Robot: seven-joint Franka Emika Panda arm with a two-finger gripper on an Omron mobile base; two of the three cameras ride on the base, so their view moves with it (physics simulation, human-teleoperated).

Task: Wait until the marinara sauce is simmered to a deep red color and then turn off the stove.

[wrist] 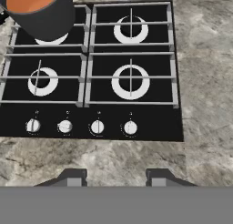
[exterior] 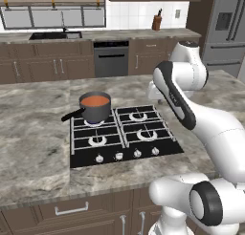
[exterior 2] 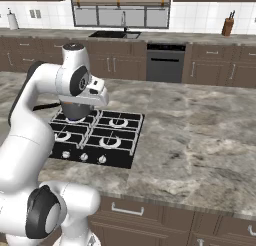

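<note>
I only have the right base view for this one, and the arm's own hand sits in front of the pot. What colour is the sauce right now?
Observer: In the left base view the marinara sauce is orange-red, not a deep red.
Operator: Is the gripper on a knob, then?
Observer: No. In the hand view the gripper shows against the counter, on the near side of the stove and its row of four knobs. Its jaws stand apart with nothing between them.
</note>
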